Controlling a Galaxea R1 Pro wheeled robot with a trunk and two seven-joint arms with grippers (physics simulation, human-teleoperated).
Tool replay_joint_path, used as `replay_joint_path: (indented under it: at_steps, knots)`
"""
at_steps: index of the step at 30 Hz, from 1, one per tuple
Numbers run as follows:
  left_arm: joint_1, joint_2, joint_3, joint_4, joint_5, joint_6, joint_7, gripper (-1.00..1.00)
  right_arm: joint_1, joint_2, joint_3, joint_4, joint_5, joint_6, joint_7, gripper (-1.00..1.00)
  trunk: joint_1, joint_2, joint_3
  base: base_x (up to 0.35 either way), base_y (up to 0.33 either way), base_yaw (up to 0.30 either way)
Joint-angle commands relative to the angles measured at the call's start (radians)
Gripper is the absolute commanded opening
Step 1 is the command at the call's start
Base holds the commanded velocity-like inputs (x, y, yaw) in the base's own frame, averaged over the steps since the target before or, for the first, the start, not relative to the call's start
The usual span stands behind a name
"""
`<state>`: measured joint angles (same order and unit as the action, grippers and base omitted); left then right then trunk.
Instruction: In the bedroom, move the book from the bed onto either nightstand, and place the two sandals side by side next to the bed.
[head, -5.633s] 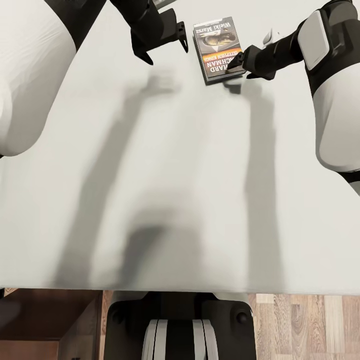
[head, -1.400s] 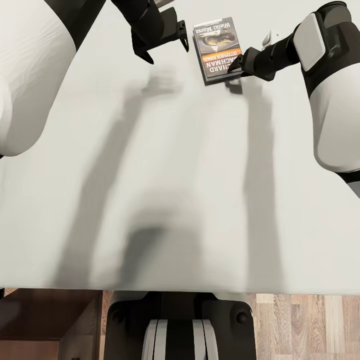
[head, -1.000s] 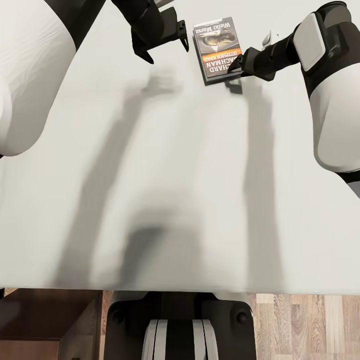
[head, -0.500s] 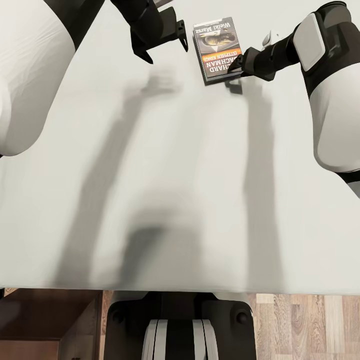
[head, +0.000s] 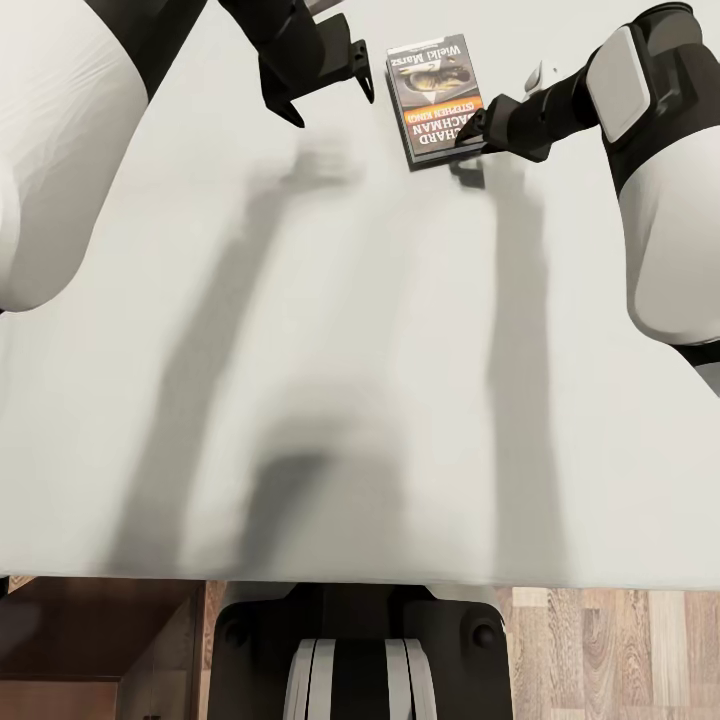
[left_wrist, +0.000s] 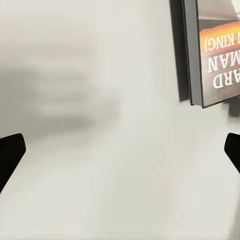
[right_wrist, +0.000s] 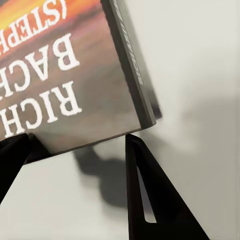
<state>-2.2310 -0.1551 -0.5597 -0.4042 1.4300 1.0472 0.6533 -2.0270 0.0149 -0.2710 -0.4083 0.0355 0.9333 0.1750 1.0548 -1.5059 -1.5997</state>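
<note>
Pincer on the right arm (head: 471, 133) sits at the near right corner of the book (head: 434, 97), toward one o'clock in the head view. In the right wrist view its two dark fingers (right_wrist: 145, 200) stand apart, one on each side of that corner, with the book's bottom edge just above them; whether either finger touches the cover I cannot tell, and nothing shows it squeezing the book. A small dark shadow lies on the mattress under the corner.

The left pincer (head: 325, 85) hangs at about twelve o'clock, just left of the book and apart from it. Its fingers are spread wide and hold nothing; in the left wrist view only the two black fingertips (left_wrist: 11, 155) show at the edges, with bare mattress between them and the book's page-edge side beyond (left_wrist: 212, 55).

The book lies flat on the bed (head: 350, 380), cover up, near the far edge of the head view. Its cover shows a dark picture, an orange band and white lettering reading upside down from the robot's side. The rest of the off-white mattress spreads from there toward six o'clock, crossed by long grey shadows of the arms.

At six o'clock the robot's dark trunk (head: 360, 650) meets the mattress edge. Wood-plank floor (head: 610, 650) shows at five o'clock, and a dark brown wooden surface (head: 100, 640) at seven o'clock.
</note>
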Motion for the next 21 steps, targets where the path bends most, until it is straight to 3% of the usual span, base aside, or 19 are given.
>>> replay_joint_path:
  at_steps: [1, 21]
  knots:
    - [-0.001, 0.001, -0.006, -0.001, 0.011, 0.000, 0.007, 1.00, 0.000, 0.001, -0.005, 0.004, 0.024, 0.003, 0.003, -1.00, 0.001, 0.000, 0.000, 0.000, 0.000, 0.000]
    - [0.046, 0.008, -0.002, -0.004, 0.012, 0.000, -0.005, 1.00, -0.001, 0.000, -0.016, 0.002, 0.021, 0.011, 0.003, -1.00, 0.001, 0.000, 0.000, 0.000, 0.000, 0.000]
